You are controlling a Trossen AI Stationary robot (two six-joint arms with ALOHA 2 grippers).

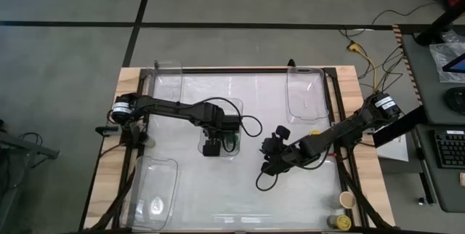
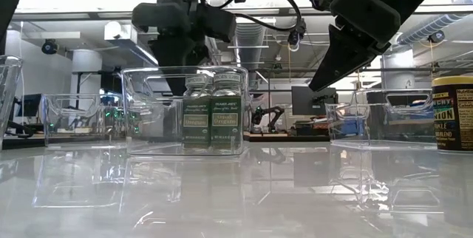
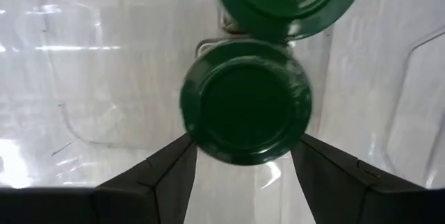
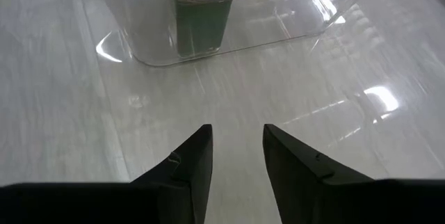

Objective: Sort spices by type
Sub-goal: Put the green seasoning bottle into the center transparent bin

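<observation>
Nearest your low camera, the pale glossy worktop lies bare, and just behind that stretch stands the clear plastic rectangular bin at the middle, holding two small green-lidded glass spice jars upright and touching side by side, labels facing forward. That pairing reads as one type already grouped. Your left tool hangs straight over this bin; its wrist view shows a round dark-green lid between the two dark fingers, which flank it at a middling spread. From here you cannot tell whether they grip the jar or have just let go. Your right tool hovers above bare worktop beside the bin, empty, its fingers at a narrow gap, angled toward the bin wall as if waiting its turn. Farther back on the right arm's side, a yellow-lidded jar rests by the far clear bin, and two more jars, a tan-lidded one and another yellow-lidded one, wait at the worktop's near right corner, well apart from any bin; these look like the next ones to sort. A further clear bin stands at the near left corner.
</observation>
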